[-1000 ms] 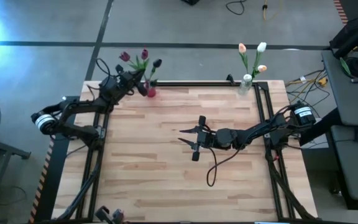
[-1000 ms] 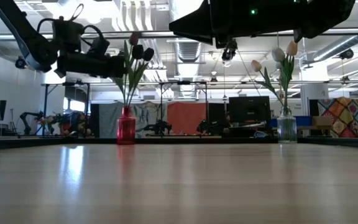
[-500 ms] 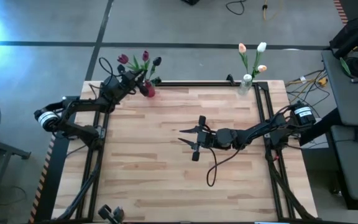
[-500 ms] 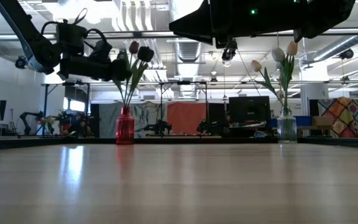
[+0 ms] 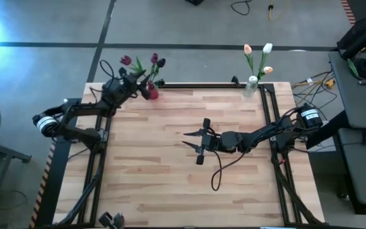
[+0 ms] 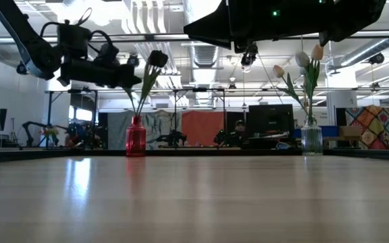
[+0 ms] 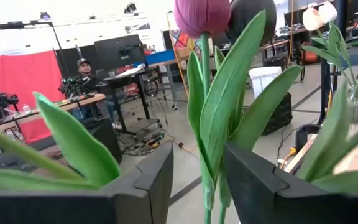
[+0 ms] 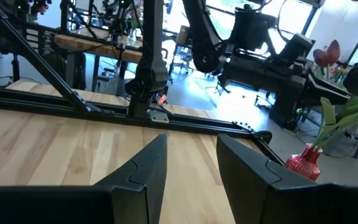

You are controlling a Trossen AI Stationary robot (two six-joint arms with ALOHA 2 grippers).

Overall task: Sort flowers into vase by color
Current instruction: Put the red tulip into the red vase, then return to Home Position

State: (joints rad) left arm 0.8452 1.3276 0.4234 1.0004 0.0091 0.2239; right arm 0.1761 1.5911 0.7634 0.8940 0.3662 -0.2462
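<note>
Overhead, the dark-headed artificial tulips [image 5: 146, 62] stood in a small red vase [image 5: 152, 93] at the table's far left edge, the left gripper [image 5: 136, 79] just beside their stems; they looked light, and the thin stems probably bent easily, so mid-stem seemed the best hold. At table height, pale tulips [image 6: 307, 61] stood upright in a clear glass vase [image 6: 310, 138]. Through the left wrist, fingers [image 7: 148, 180] stood apart around a green stem [image 7: 206, 112], not pinching. Right gripper [image 8: 190, 163] hung empty, jaws parted
</note>
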